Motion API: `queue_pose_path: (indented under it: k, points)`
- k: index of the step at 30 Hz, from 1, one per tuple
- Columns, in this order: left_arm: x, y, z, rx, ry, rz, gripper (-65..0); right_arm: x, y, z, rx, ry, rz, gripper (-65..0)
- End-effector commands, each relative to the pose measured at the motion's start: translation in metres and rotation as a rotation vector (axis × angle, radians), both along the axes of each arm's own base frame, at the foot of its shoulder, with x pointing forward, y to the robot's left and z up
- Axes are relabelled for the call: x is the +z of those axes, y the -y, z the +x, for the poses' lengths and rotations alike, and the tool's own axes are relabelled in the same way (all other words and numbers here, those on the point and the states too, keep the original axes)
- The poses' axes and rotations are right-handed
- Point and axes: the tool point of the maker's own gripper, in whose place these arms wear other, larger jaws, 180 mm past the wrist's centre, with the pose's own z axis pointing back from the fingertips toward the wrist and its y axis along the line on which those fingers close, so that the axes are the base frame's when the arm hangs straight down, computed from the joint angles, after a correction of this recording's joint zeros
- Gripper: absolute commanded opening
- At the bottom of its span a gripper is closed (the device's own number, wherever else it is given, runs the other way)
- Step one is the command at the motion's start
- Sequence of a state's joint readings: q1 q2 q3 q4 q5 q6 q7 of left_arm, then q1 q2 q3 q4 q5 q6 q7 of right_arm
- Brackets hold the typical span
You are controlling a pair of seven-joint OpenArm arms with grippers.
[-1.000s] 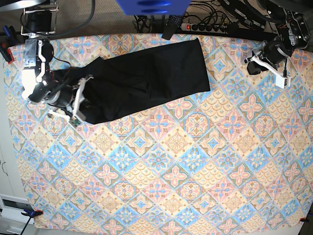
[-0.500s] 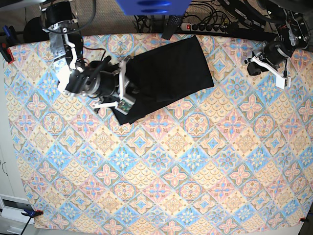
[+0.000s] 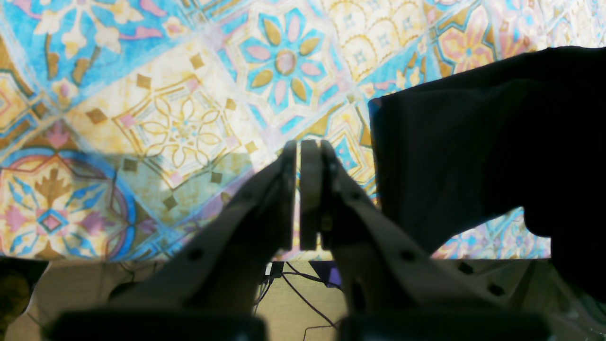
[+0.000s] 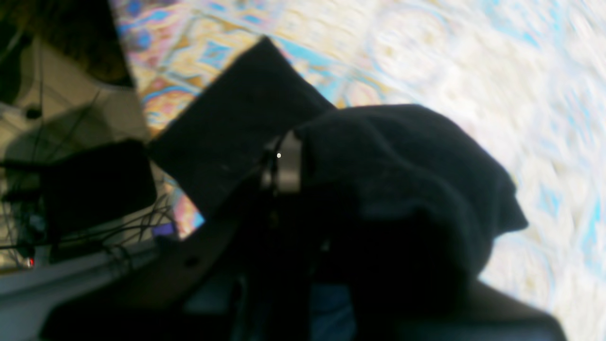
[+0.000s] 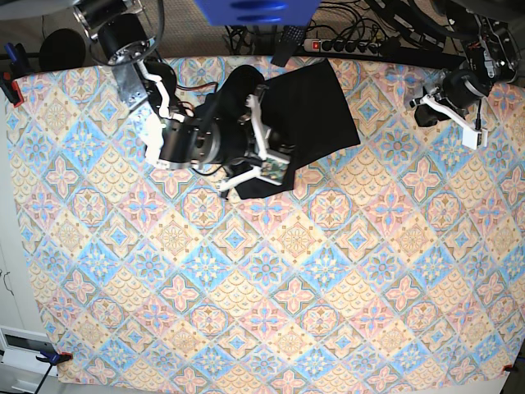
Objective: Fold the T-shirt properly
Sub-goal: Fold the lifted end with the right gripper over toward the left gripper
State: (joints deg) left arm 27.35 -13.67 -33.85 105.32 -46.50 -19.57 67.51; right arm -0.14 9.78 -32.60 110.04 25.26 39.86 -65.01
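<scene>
Base view: T-shirt [image 5: 316, 111] lies at about 12 o'clock on the patterned tablecloth [image 5: 271, 295], near the far edge, bunched into a shorter black shape than in the earlier frames. A second ago it stretched long toward 10 o'clock; that left end has been carried rightward and now sits doubled over the rest.

Right gripper [image 5: 275, 152] is over the shirt's lower left part, jaws clamped on a fold of the black fabric; the right wrist view shows cloth draped over one finger [image 4: 289, 166], and that view is blurred. The right arm has swept from 9 o'clock toward the centre top since the first frame.

Left gripper [image 5: 476, 131] hangs at about 2 o'clock, well apart from the shirt, in the same spot as before. Its jaws are together with nothing between them; the left wrist view shows the fingers [image 3: 310, 189] pressed pad to pad above bare tablecloth, the shirt's edge [image 3: 473, 151] off to the right of that view.

A power strip [image 5: 344, 45] sits beyond the table's far edge.
</scene>
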Motion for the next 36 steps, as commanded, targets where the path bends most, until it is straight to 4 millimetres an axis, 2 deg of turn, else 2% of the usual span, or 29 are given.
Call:
queue_pose_path:
  k: [1, 4, 6, 8, 12, 14, 17, 20, 24, 29, 33, 36]
  points:
    - [0.006, 0.0, 0.005, -0.002, 0.03, 0.0, -64.3, 0.024, -0.02, 0.006, 0.025, 0.039, 0.093, -64.3]
    - [0.006, 0.001, 0.004, -0.001, 0.03, -0.002, -64.3, 0.029, -0.043, 0.008, 0.072, 0.054, 0.103, -64.3]
    - [0.006, 0.001, 0.004, -0.001, 0.03, -0.002, -64.3, 0.024, -0.047, 0.009, 0.098, 0.082, 0.06, -64.3]
    - [0.006, 0.001, 0.004, -0.001, 0.03, -0.002, -64.3, 0.016, -0.052, 0.001, 0.137, 0.104, 0.01, -64.2]
    - [0.006, 0.001, 0.004, -0.001, 0.03, -0.002, -64.3, -0.019, -0.06, -0.024, 0.233, 0.085, -0.105, -59.9]
    - [0.006, 0.001, 0.005, -0.002, 0.032, -0.001, -64.3, -0.035, -0.06, -0.026, 0.28, 0.094, -0.176, -55.9]
    - [0.006, 0.001, 0.005, -0.002, 0.032, -0.001, -64.3, -0.054, -0.064, -0.042, 0.359, 0.087, -0.237, -50.4]
    - [0.006, 0.001, 0.005, -0.002, 0.032, -0.001, -64.3, -0.05, -0.068, -0.038, 0.374, 0.112, -0.227, -45.9]
    - [0.006, 0.001, 0.005, -0.002, 0.032, -0.001, -64.3, -0.05, -0.072, -0.044, 0.404, 0.12, -0.228, -40.4]
    - [0.006, 0.001, 0.005, -0.003, 0.031, 0.0, -64.3, -0.025, -0.079, -0.028, 0.378, 0.184, -0.164, -39.2]
    - [0.006, 0.001, 0.005, -0.003, 0.031, 0.0, -64.3, -0.005, -0.073, 0.0, 0.281, 0.215, -0.106, -39.1]
    - [0.006, 0.001, 0.005, -0.003, 0.031, 0.0, -64.3, -0.001, -0.07, 0.007, 0.258, 0.223, -0.102, -39.1]
